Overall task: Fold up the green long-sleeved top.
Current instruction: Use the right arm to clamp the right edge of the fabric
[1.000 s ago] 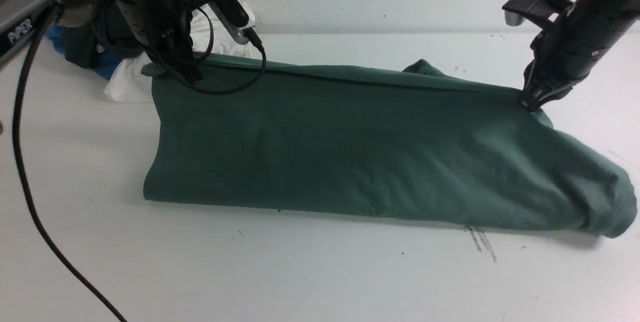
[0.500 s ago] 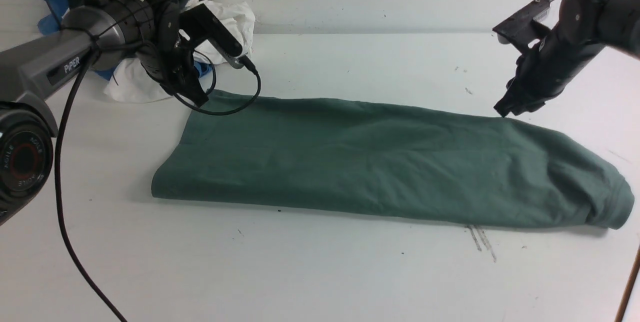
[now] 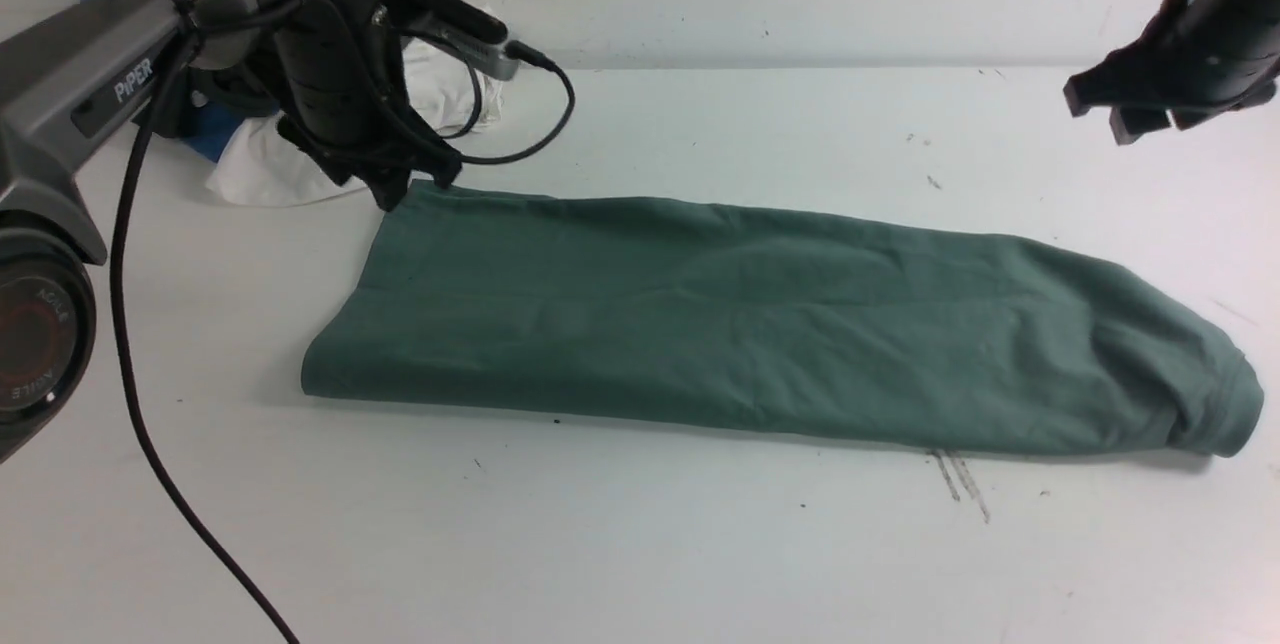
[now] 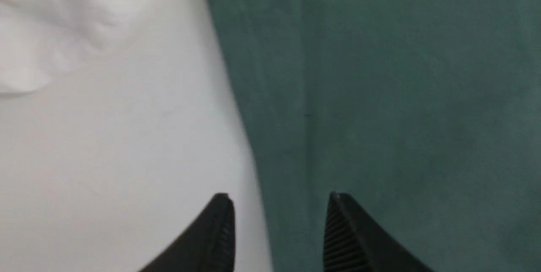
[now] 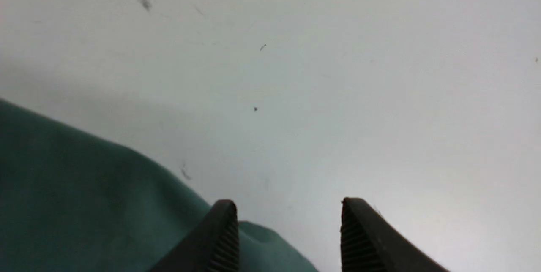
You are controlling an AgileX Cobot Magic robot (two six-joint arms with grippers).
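Observation:
The green long-sleeved top (image 3: pixel 760 319) lies folded into a long flat band across the white table, its ribbed end at the right (image 3: pixel 1225 409). Its neck label and chest logo are hidden. My left gripper (image 3: pixel 415 186) is open just above the top's far left corner; in the left wrist view the gripper (image 4: pixel 277 198) straddles the edge of the green top (image 4: pixel 401 94). My right gripper (image 3: pixel 1100 119) is open and empty, raised above the table beyond the top's far right edge. In the right wrist view the gripper (image 5: pixel 289 202) hangs over bare table beside the green top (image 5: pixel 84 204).
A pile of white (image 3: pixel 270 169), blue and dark garments lies at the far left behind my left arm; the white cloth also shows in the left wrist view (image 4: pixel 63 18). A black cable (image 3: pixel 130 364) trails over the table's left side. Pen marks (image 3: pixel 960 484) are near the front.
Both grippers have let go of the top's far edge, which dropped flat onto the table. The right gripper rose up and to the right. The left gripper opened at the far left corner.

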